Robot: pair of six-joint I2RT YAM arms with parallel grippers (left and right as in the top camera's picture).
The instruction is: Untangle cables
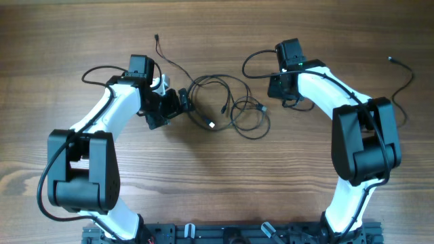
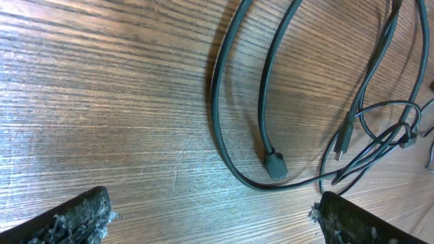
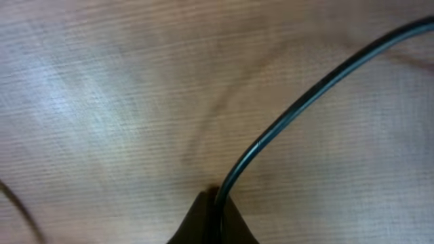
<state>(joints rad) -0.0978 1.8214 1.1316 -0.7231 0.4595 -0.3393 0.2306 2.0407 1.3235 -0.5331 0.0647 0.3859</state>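
The cables (image 1: 227, 108) lie as a loose tangle of very thin black cords on the wooden table (image 1: 68, 41), a little toward 12 o'clock from its middle. Several loops overlap, and near the tangle's 7 o'clock edge a small light-tipped plug (image 1: 212, 125) shows. One strand trails off toward 11 o'clock and ends in a tiny plug. In the left wrist view the cords look dark grey, curving in long arcs, with one blocky dark plug (image 2: 274, 165) lying flat on the wood and thinner strands crossing at 3 o'clock. A separate thin cord (image 1: 405, 81) lies well apart, toward 2 o'clock

At 9 o'clock of the tangle the left gripper (image 1: 178, 103) has its jaws spread wide, holding nothing, its fingers (image 2: 74, 217) apart over bare wood. At 2 o'clock of the tangle the right gripper (image 1: 281, 91) is pinched closed on one strand, which rises from between its fingers (image 3: 213, 220) and sweeps toward 2 o'clock in the blurred right wrist view
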